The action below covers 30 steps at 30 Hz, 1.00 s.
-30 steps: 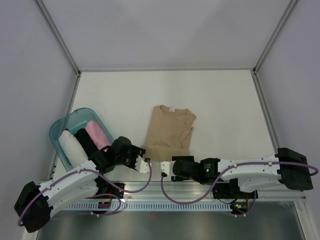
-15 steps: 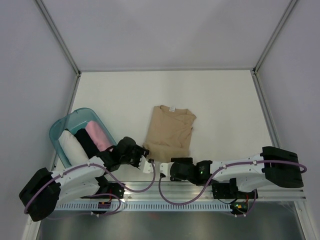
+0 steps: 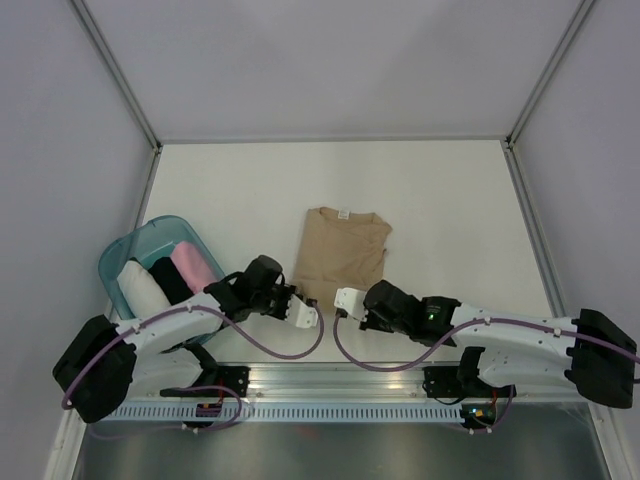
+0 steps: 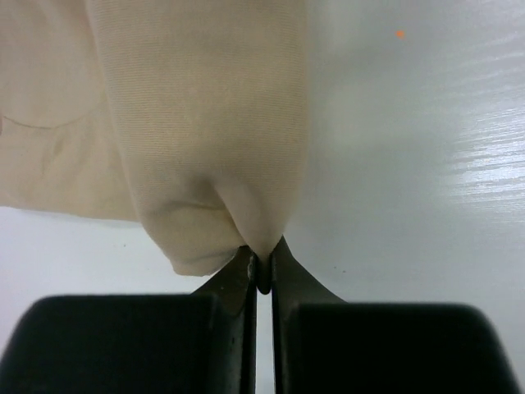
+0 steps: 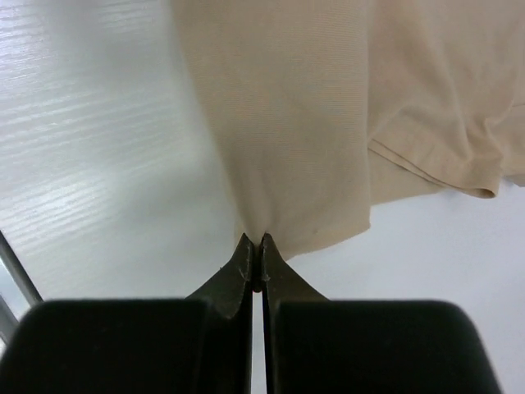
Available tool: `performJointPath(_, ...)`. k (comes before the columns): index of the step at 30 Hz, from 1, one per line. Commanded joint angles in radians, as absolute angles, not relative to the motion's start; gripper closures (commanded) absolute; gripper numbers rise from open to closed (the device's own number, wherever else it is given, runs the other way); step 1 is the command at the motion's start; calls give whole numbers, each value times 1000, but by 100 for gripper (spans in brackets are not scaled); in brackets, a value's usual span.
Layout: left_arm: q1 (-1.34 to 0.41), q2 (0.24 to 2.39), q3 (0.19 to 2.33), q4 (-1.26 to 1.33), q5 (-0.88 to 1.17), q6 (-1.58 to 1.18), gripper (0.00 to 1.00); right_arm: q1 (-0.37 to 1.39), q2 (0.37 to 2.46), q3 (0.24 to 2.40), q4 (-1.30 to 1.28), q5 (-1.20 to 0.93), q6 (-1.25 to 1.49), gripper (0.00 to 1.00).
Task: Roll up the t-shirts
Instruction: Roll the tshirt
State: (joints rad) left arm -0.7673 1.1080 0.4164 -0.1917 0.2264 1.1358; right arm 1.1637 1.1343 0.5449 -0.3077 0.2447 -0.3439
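A tan t-shirt lies flat on the white table, neck label at the far end, folded narrow. My left gripper is shut on its near left hem corner; in the left wrist view the cloth bunches into the shut left gripper. At the near right corner my right gripper is shut on the hem, and the right wrist view shows the cloth pinched in the right gripper. Pink and white rolled t-shirts lie in the basket.
A translucent teal basket stands at the left, also holding a black roll. Grey walls with metal frame posts enclose the table on three sides. The rail with the arm bases runs along the near edge.
Both grippers moved in to the shirt's near hem and shut on its two corners. The near edge of the shirt is now pulled up a little.
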Motion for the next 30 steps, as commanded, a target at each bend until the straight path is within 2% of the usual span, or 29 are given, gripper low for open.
performJointPath(1, -727, 1150, 549, -397, 323, 1049, 98, 1083, 1066, 580, -383, 48, -432, 100)
performJointPath(4, -660, 1233, 679, -606, 458, 1055, 98, 1028, 1049, 603, -466, -139, -489, 100)
performJointPath(9, -520, 1417, 911, -925, 656, 1141, 98, 980, 1101, 701, -607, -332, -561, 100)
performJointPath(13, -502, 1496, 998, -1136, 673, 1264, 98, 861, 1184, 794, -730, -537, -693, 100)
performJointPath(17, -482, 1569, 1080, -1320, 727, 1336, 98, 812, 1242, 877, -778, -734, -686, 100)
performJointPath(26, -411, 1660, 1177, -1365, 816, 1296, 98, 647, 1262, 870, -626, -888, -468, 100)
performJointPath(30, -397, 1690, 1180, -1365, 822, 1287, 98, 601, 1301, 851, -546, -931, -274, 100)
